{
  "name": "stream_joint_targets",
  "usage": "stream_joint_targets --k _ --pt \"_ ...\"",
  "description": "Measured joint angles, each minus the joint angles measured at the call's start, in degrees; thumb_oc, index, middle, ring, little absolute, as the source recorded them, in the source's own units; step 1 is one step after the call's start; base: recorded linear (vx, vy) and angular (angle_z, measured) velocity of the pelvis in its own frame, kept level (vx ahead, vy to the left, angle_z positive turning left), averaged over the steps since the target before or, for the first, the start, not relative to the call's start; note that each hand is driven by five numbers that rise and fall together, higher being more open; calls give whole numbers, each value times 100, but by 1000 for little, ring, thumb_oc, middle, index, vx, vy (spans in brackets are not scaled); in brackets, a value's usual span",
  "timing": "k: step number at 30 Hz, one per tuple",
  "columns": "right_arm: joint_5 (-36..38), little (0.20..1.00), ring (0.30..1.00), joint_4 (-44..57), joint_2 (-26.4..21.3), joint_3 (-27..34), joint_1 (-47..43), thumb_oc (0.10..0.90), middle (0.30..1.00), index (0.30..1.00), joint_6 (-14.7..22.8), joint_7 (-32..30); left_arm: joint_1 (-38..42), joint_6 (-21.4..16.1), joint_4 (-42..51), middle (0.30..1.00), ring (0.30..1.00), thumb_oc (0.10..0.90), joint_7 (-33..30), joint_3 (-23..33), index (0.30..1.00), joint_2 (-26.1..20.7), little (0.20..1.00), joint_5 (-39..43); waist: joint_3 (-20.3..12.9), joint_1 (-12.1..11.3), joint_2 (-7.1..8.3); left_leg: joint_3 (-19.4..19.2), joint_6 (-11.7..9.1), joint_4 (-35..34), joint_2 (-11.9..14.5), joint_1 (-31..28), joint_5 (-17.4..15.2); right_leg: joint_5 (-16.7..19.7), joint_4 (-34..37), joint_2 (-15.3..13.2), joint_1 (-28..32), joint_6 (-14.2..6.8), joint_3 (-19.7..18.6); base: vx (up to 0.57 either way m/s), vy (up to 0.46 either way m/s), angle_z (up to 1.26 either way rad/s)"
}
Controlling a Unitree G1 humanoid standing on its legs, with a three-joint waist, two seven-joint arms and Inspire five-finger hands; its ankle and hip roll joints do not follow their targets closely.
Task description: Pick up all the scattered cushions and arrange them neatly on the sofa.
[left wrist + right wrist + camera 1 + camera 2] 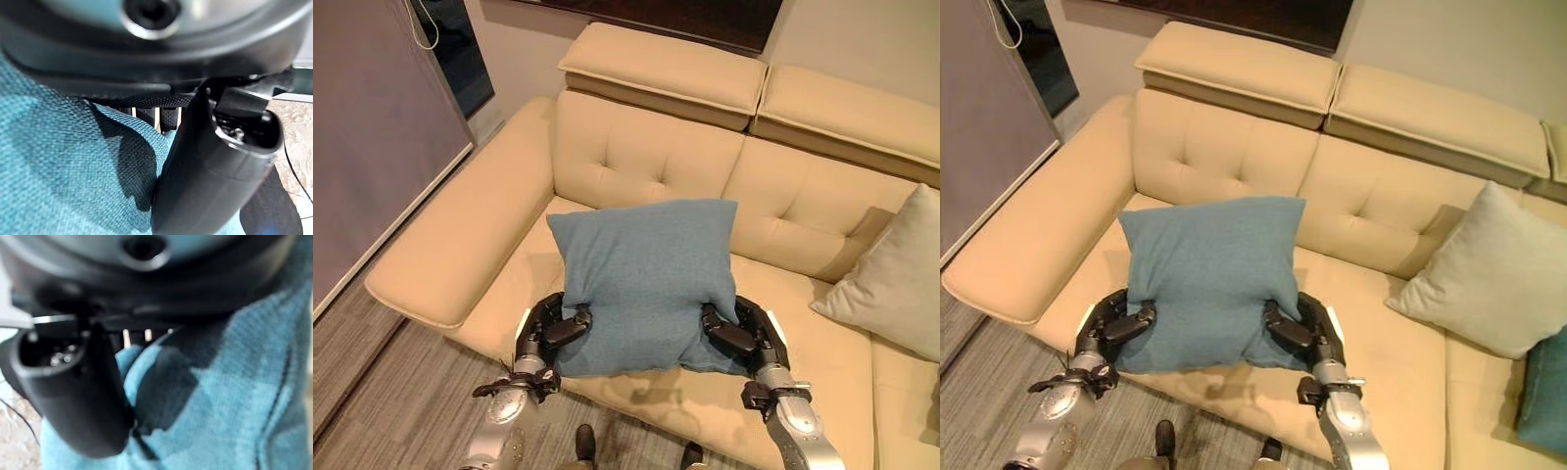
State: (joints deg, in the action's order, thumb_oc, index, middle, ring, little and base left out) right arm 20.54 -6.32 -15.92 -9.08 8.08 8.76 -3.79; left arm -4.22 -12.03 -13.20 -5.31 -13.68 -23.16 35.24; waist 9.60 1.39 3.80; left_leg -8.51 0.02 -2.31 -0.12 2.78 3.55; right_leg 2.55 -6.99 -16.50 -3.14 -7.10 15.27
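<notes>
The left hand (553,326) and right hand (736,335) each pinch a lower corner of the blue cushion (646,279), thumbs pressed into its front. It stands upright over the seat of the beige sofa (646,147). A pale cushion (1484,274) leans against the backrest well to the right, with a teal cushion (1545,392) just beside it.

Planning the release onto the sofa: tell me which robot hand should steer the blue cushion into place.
Neither alone. The left robot hand and right robot hand each pinch a lower corner of the blue woven fabric cushion, held over the cream leather sofa seat. Probably both should lower it together.
</notes>
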Motion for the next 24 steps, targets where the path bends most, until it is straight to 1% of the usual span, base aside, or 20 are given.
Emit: stream_joint_targets --k 2,3,4,5,6,7,8,9,10,12,15,17,18,19,20,21,22,23,24 --pt "2 300 300 -12 40 -77 43 400 300 300 -43 35 -52 3 -14 300 300 400 5 85 300 -23 300 -102 12 -22 20 -132 65 -107 -8 -206 -26 94 -334 -15 -122 -47 -120 101 178 -41" --pt "2 300 300 -19 44 -78 47 400 300 300 -56 41 -75 3 -14 300 300 400 5 89 300 -7 300 -109 18 -22 7 -113 100 -154 48 -279 -10 55 -513 -12 -204 -78 -156 106 112 -30" --pt "2 300 300 -27 48 -75 47 400 300 300 -57 79 -117 2 -9 300 300 400 11 125 300 24 300 -111 29 1 -9 -114 142 -280 119 -400 15 -352 -848 144 -379 -321 -227 53 50 -8" --pt "1 300 300 -27 49 -78 58 400 300 300 -57 113 -168 4 -11 300 300 400 58 152 300 25 300 -112 5 101 44 -110 132 -281 151 -414 21 -528 -760 558 -426 -290 -410 108 75 -6" --pt "1 300 300 -28 28 -75 55 400 300 300 -57 113 -196 4 -11 300 300 400 98 166 300 17 300 -113 -9 88 75 -151 134 -282 119 -416 14 -569 -610 701 -460 -145 -303 82 47 -4" --pt "1 300 300 -27 -18 -64 47 400 300 300 -54 119 -231 6 -10 300 300 400 105 177 300 46 300 -114 -55 72 136 -202 119 -282 84 -425 24 -498 -384 732 -414 233 -186 93 35 -19" --pt "2 300 300 -36 -68 -45 40 400 300 300 -54 118 -267 9 -4 300 300 400 108 190 300 131 300 -122 -64 73 80 -218 110 -287 105 -412 12 -403 -220 792 -352 182 -60 132 -4 -15" --pt "2 300 300 -47 -148 -28 42 400 300 300 -54 118 -288 10 16 300 300 400 115 188 300 162 300 -171 -31 89 20 -201 86 -284 144 -394 20 -264 13 852 -238 199 26 166 -12 -1" --pt "3 300 300 -104 -193 -21 48 400 300 300 -54 120 -288 45 16 300 300 400 121 175 300 169 300 -180 -28 115 11 -180 70 -281 161 -392 29 -262 16 870 -229 203 44 124 -24 11" --pt "4 300 300 -221 -204 56 141 400 300 300 -56 122 -272 126 15 300 300 400 133 112 300 239 300 -227 -31 136 -4 -50 37 -280 194 -416 44 -202 322 965 9 209 77 80 -12 24" --pt "4 300 300 -230 -216 134 199 400 300 300 -56 120 -284 131 6 300 300 400 133 41 300 313 300 -234 -33 113 -36 -31 -15 -278 229 -397 71 -139 562 1035 132 265 162 114 -36 14" --pt "4 300 300 -228 -238 178 203 400 300 300 -55 121 -282 159 7 300 300 400 136 10 300 383 300 -236 -59 125 -96 -22 -63 -235 240 -400 81 -64 795 1086 280 267 199 97 -31 12" --pt "4 300 300 -227 -253 178 199 400 300 300 -55 125 -276 160 7 300 300 400 161 20 300 396 300 -236 -56 117 -110 -21 -144 -91 270 -371 28 -72 870 1094 355 255 194 80 1 3" --pt "4 300 300 -227 -253 174 200 400 300 300 -55 128 -276 160 7 300 300 400 183 24 300 396 300 -235 -55 109 -107 -24 -177 31 270 -345 6 -69 931 1094 406 255 181 50 20 -5" --pt "4 300 300 -230 -259 153 188 400 300 300 -55 129 -278 161 4 300 300 400 200 30 300 389 300 -232 -44 67 -91 -13 -295 384 274 -272 -96 -98 962 1065 427 305 115 55 43 -18" --pt "4 300 300 -229 -266 130 180 400 300 300 -54 135 -282 161 -7 300 300 400 201 40 300 387 300 -229 -45 27 -78 -4 -339 650 262 -186 -138 -115 947 1032 441 338 30 56 57 -48" --pt "7 300 300 -222 -356 100 163 400 300 300 -52 171 -274 160 -1 300 300 400 203 47 300 392 300 -224 -51 -56 -76 117 -342 1143 229 17 -150 -92 940 967 466 370 -159 94 78 -43" --pt "12 300 300 -212 -419 101 152 400 300 300 -52 174 -269 160 16 300 300 400 212 52 300 374 300 -225 -56 -52 -95 218 -306 1273 214 146 -193 -17 984 962 477 415 -157 72 57 -40" --pt "18 300 300 -213 -492 106 157 400 300 300 -52 173 -289 160 24 300 300 400 215 40 300 436 300 -226 -109 -42 -186 262 -267 1155 257 125 -219 -22 981 1031 439 418 -183 79 61 -6"
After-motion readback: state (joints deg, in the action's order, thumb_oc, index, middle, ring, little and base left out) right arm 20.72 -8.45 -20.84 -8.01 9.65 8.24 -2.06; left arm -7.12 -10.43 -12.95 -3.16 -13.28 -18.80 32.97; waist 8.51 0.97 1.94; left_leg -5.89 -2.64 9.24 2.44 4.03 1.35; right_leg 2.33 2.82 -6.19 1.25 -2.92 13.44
